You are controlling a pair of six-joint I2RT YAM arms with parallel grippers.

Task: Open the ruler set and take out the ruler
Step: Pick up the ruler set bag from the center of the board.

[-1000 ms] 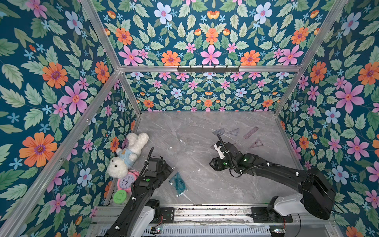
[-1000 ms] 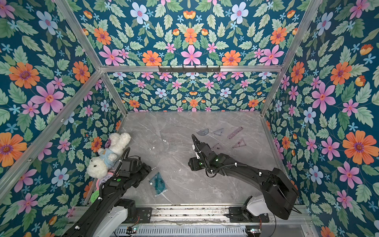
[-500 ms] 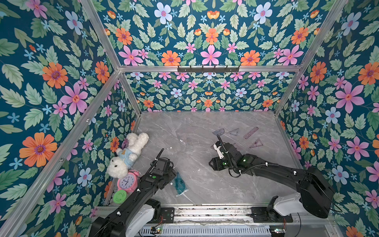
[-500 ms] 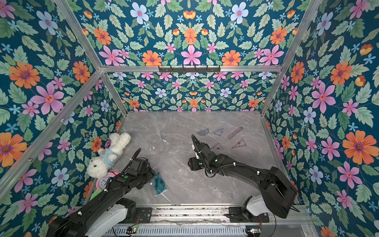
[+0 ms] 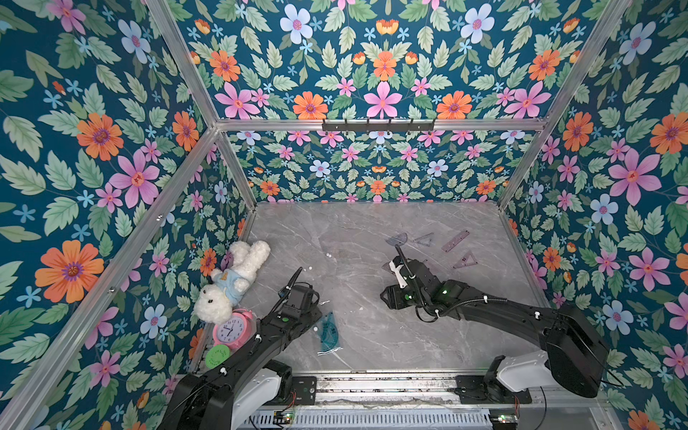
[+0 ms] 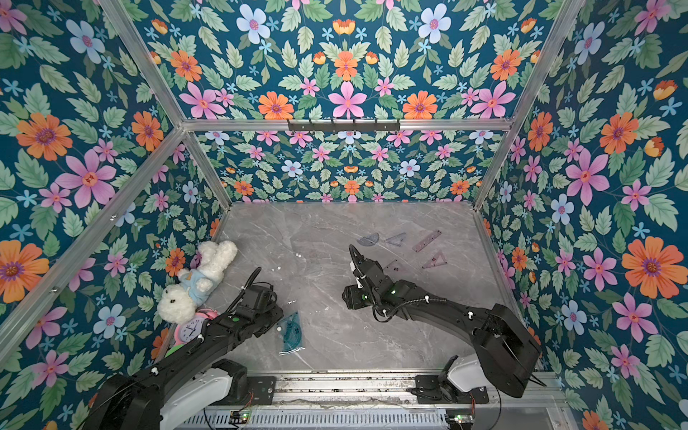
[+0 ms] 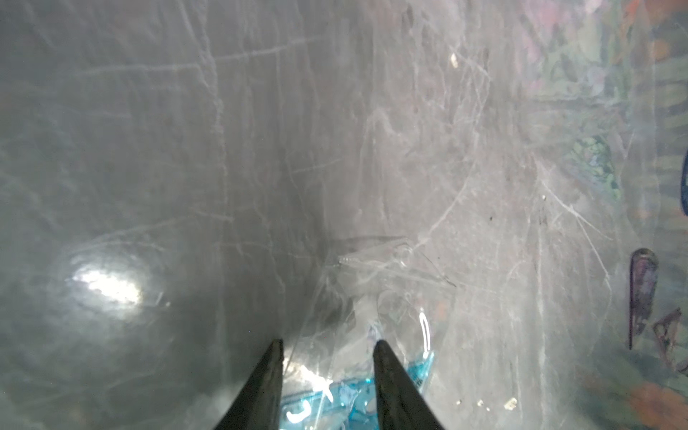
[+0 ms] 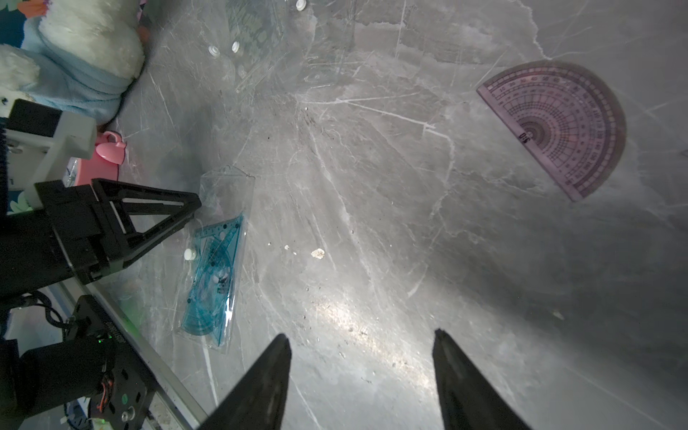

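Teal ruler set (image 7: 344, 401) lies between left fingers (image 7: 394, 394).

Pouch (image 8: 217, 257) is glossy plastic; tabletop (image 8: 372, 186) seems polished stone.

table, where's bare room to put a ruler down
Bare marble along the back wall, left of the purple protractor; also near middle, between teal ruler pouch and right arm. Crowded: purple rulers far right, clock and plush rabbit on the left.
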